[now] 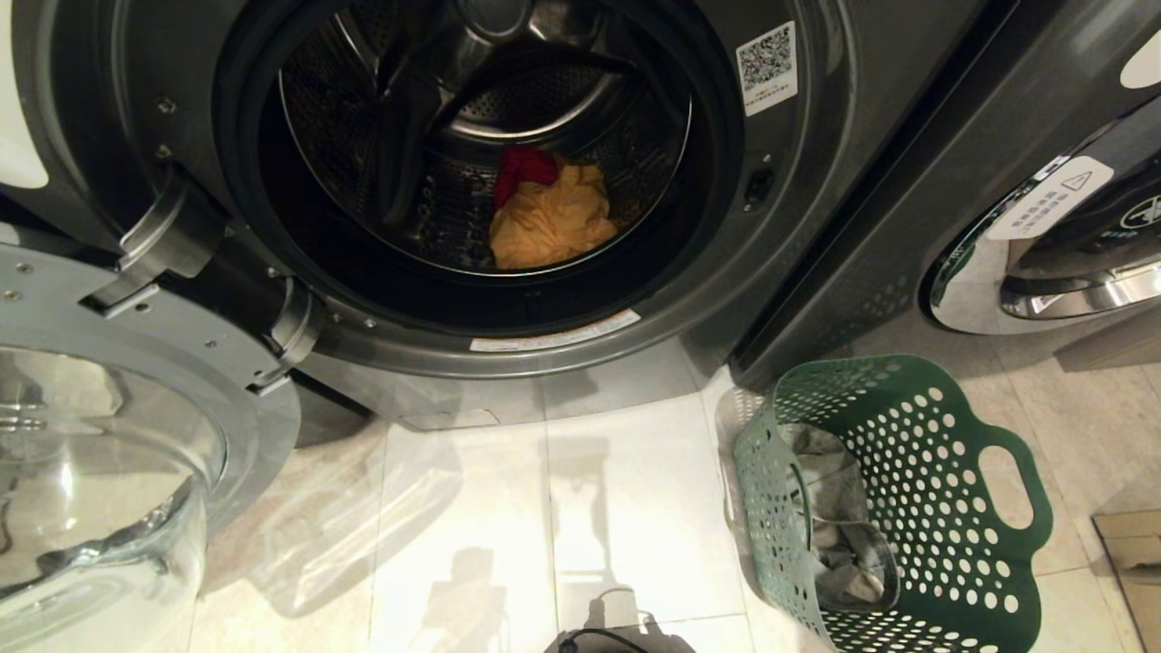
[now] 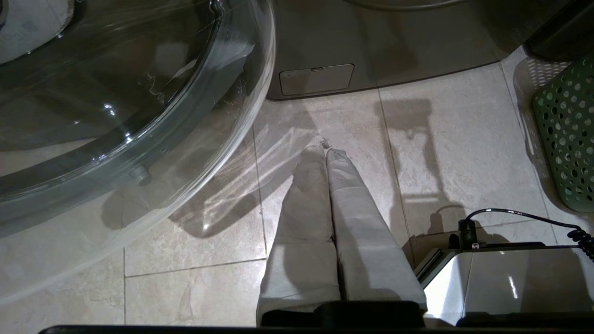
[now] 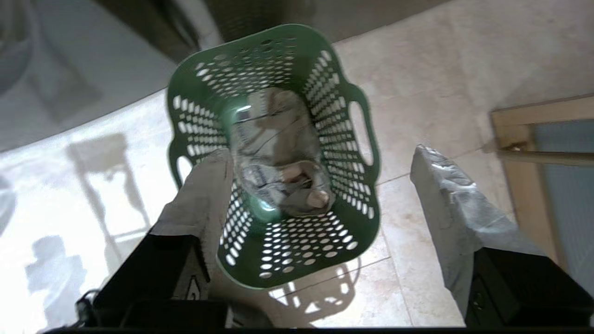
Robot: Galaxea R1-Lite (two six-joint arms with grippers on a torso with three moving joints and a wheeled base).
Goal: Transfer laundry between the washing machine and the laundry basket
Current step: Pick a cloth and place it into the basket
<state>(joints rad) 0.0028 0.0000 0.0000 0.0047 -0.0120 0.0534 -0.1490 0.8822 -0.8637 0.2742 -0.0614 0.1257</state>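
We face the washing machine point(image 1: 798, 227), its round mouth standing open and its drum point(image 1: 508, 118) deep and dark behind a thick rubber rim. Its glass door point(image 1: 100, 453) is swung out to our left and hangs low over the floor, so that side is crowded; the left wrist view shows the door's clear bowl point(image 2: 130, 106) bulging over the tiles close beside our left gripper point(image 2: 325, 146). To our right a second machine point(image 1: 1070, 245) stands at an angle, with a dark gap between the two cabinets. Between the door and the laundry basket point(image 1: 943, 508) we have a bare stretch of pale, glossy tiled floor point(image 1: 562, 508), marked by shadows and reflections.

The green basket sits on the tiles in front of that gap, near the lower right corner of the open machine. A grey garment point(image 1: 839, 517) lies crumpled inside it. In the drum, a yellow-orange garment point(image 1: 549, 222) rests at the bottom, with a pink-red garment point(image 1: 524, 168) touching it just behind.

Our right gripper point(image 3: 320, 157) hangs above the basket with its fingers spread wide and nothing between them; the grey garment lies below, inside the basket point(image 3: 278, 153). Our left gripper points at the floor, fingers pressed together and empty, well apart from the laundry.
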